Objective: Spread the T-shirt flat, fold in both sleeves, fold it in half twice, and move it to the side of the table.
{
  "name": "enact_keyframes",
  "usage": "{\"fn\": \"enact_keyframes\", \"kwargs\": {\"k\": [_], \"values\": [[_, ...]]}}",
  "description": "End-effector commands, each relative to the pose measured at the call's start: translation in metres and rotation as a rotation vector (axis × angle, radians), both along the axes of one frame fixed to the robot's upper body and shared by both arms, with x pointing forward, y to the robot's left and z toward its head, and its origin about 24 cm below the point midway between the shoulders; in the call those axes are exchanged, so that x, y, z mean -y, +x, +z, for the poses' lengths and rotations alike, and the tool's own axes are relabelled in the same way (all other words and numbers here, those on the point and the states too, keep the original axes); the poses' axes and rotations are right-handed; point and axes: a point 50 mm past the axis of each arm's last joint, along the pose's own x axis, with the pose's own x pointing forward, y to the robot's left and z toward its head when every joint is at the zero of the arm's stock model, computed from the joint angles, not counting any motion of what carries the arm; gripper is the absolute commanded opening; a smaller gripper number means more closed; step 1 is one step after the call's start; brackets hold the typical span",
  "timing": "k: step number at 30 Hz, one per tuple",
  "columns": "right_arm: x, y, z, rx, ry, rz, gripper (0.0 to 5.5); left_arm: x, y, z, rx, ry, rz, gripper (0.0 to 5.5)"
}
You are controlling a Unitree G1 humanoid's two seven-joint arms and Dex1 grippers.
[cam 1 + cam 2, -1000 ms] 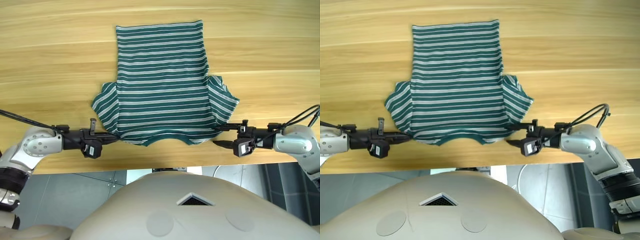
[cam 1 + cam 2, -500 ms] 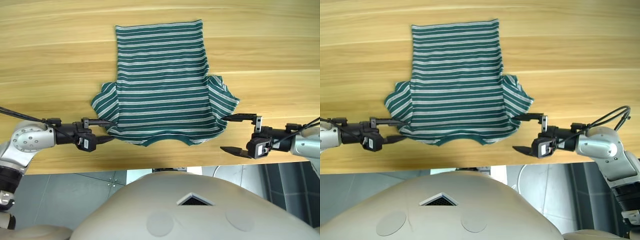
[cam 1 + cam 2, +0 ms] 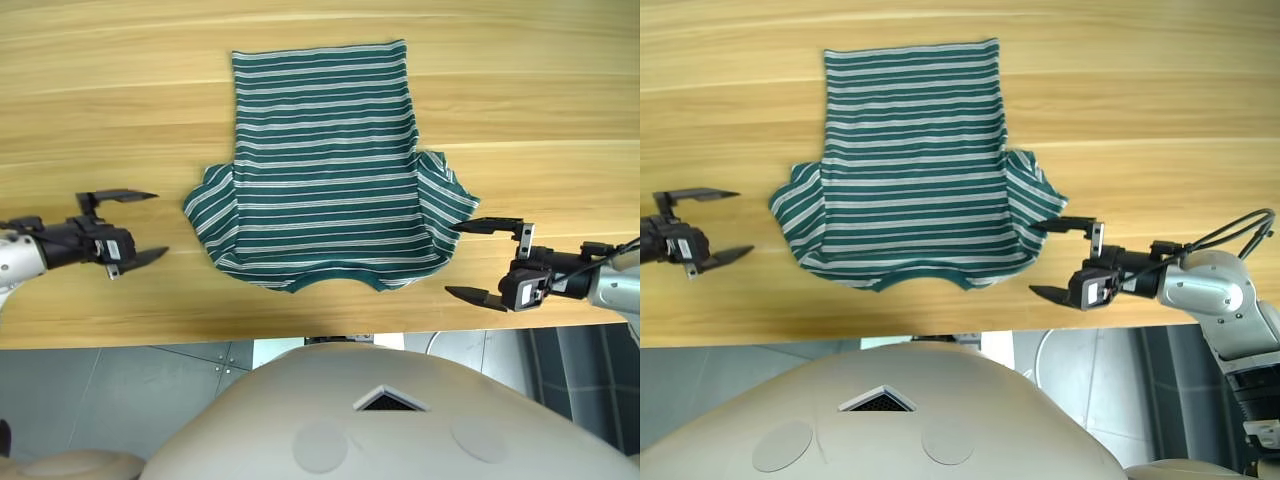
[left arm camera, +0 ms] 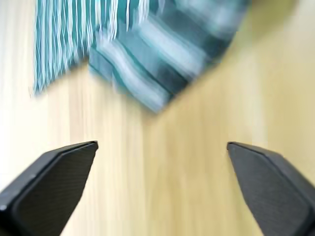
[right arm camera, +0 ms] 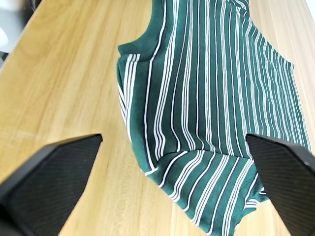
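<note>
A dark green knit T-shirt (image 3: 325, 170) with thin paired white stripes lies face-flat on a pale wooden table (image 3: 110, 90) whose grain runs in long bands across the top. The body of the garment forms a nearly straight-sided rectangle. Its hem (image 3: 318, 50) is on the far side, and the scooped neckline (image 3: 335, 277) lies close to the near edge of the wood. Both short sleeves stick out to the sides of the body, not yet folded in. The left sleeve (image 3: 208, 205) is a rounded flap with a soft wavy edge, and the right sleeve (image 3: 445, 190) is puckered and slightly lifted in a shallow fold. The left gripper (image 3: 160, 223) hovers over bare wood, well apart from the left sleeve, its two slim black tapered fingers (image 4: 54, 182) splayed wide with nothing between them. In the left wrist view the cloth ahead is smeared, and it is probably the corner of that sleeve. The right gripper (image 3: 452, 260) sits just beside the lower edge of the right sleeve, near the table's front edge. Its jaws are likewise spread wide and hold nothing. In the right wrist view its matt, finely ribbed fingers (image 5: 49, 172) frame the striped fabric, which shows a curled, doubled edge where the sleeve meets the wood.
</note>
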Motion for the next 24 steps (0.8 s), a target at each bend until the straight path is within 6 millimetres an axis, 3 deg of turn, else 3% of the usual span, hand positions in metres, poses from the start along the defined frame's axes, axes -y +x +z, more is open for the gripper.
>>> {"fn": "enact_keyframes", "kwargs": {"k": [1, 9, 24], "values": [[0.001, 0.002, 0.002, 0.03, -0.008, -0.002, 5.4, 0.013, 0.001, -0.02, -0.03, 0.008, -0.052, 5.23], [0.0, 0.001, 0.0, 0.035, -0.008, 0.003, 5.4, 0.028, 0.004, -0.03, -0.041, -0.032, -0.115, 5.32], [-0.005, 0.0, -0.002, 0.041, 0.007, 0.016, 5.4, 0.028, 0.014, -0.046, -0.061, 0.053, -0.126, 5.32]]}}
